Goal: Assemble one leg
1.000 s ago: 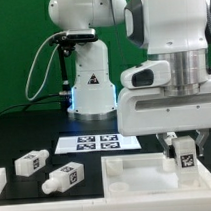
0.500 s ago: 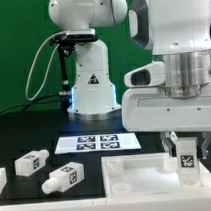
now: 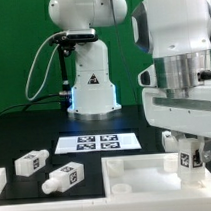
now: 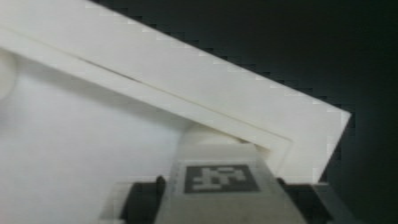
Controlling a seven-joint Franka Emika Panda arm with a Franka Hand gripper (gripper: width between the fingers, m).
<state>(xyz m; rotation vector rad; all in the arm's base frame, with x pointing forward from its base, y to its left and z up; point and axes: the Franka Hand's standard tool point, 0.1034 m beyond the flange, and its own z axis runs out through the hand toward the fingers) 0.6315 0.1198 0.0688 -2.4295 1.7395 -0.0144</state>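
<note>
White blocky plastic marks nearly every part on the matte black table [image 3: 25,133]. On the exterior view's left lie two loose pegs, one [image 3: 33,162] behind the other [image 3: 62,177], each a squared body with a narrower stub and black-and-white square tags. Towards the middle, the thin flat marker board [image 3: 98,143] lies in front of the arm's smooth, rounded base [image 3: 92,86], with a green backdrop [image 3: 15,48] behind. Nearer the camera sits the panel [image 3: 132,170], a large flat square with raised edges. At the exterior view's right, the gripper [image 3: 190,161] hangs over the panel's near corner, clamped on the leg [image 3: 188,156], which stands upright with a tag facing the camera. Only this view shows the loose pegs, board and base. The wrist view shows what it cannot: the leg's [image 4: 222,180] tagged side face between dark fingers [image 4: 150,200], the panel's stepped rim running to a sharp corner against the black table, and its smooth inner floor beneath. Whether the leg touches the panel cannot be told.
</note>
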